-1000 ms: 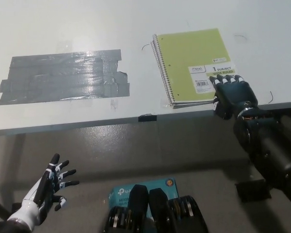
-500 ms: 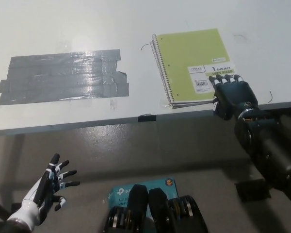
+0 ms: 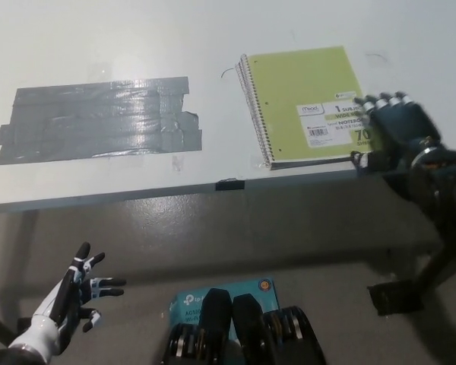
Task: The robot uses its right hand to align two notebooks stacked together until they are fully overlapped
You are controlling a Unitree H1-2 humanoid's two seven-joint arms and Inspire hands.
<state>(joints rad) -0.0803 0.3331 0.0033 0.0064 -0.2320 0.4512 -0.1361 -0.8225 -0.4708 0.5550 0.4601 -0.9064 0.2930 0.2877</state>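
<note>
Two spiral notebooks lie stacked on the white table; the top one has a lime-green cover with a white label, and only thin edges of the lower one show along the left and bottom sides. My black right hand hovers above the stack's lower right corner, fingers apart and over the cover's right edge, holding nothing. My white left hand hangs open below the table at the lower left.
A patch of grey duct tape covers the table's left part. The table's front edge runs just below the notebooks. A teal box lies on the floor.
My right hand has lifted and moved to the right, over the stack's right edge. The notebooks look unmoved. The left hand barely shifted.
</note>
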